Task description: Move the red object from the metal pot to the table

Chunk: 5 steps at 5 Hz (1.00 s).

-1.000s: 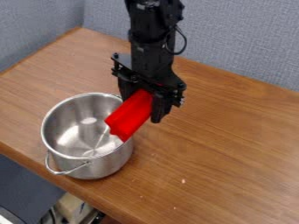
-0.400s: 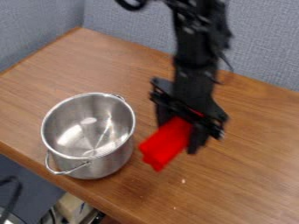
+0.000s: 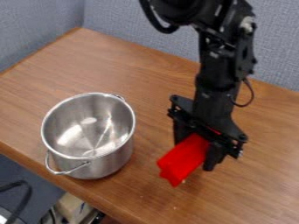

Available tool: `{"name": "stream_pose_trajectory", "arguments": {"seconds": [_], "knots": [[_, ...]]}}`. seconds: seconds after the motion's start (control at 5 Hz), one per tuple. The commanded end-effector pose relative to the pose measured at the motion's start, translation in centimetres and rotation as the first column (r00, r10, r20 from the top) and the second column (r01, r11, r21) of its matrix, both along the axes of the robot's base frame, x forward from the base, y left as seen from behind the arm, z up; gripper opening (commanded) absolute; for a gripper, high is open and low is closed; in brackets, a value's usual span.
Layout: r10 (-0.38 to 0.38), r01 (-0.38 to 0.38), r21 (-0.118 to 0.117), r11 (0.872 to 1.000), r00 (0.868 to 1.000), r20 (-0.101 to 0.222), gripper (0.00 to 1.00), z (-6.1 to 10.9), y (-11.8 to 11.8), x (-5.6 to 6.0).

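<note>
The red object [image 3: 184, 163] hangs tilted in my gripper [image 3: 204, 146], whose black fingers are shut on its upper end. Its lower end is close above the brown wooden table [image 3: 70, 70] near the front edge; I cannot tell whether it touches the wood. The metal pot [image 3: 87, 133] stands to the left of the gripper, shiny and empty inside, its thin wire handle hanging at the front. My arm rises from the gripper toward the top of the view.
The table's front edge runs diagonally just below the pot and the red object, with dark floor beyond. A grey wall stands behind the table. Bare wood lies left of and behind the pot.
My gripper has carried the red object from over the pot's rim to the right and downward, away from the pot. The pot has not moved.
</note>
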<state>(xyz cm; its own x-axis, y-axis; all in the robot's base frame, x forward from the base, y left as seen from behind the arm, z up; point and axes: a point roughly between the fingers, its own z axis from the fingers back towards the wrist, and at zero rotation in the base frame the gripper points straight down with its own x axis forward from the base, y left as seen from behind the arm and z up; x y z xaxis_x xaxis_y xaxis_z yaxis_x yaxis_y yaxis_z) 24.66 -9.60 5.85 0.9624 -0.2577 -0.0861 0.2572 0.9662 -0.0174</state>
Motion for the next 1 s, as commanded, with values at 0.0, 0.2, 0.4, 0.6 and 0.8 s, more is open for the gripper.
{"name": "stream_pose_trajectory", "arguments": {"seconds": [0.0,0.2,0.4,0.6,0.8], "knots": [[0.031,-0.031,-0.017,0.999,0.999,0.043,0.0,1.4,-1.1,0.4],[0.051,-0.05,-0.021,0.998,0.998,0.046,0.0,0.8,-1.3,-0.1],[0.066,-0.065,-0.03,0.997,0.997,0.05,0.0,-0.1,-1.7,-0.9],[0.077,-0.074,-0.033,0.997,0.994,0.078,0.0,-0.9,-2.2,-1.4],[0.068,-0.066,-0.031,0.997,0.995,0.079,0.0,-0.2,-1.8,-1.6]]}}
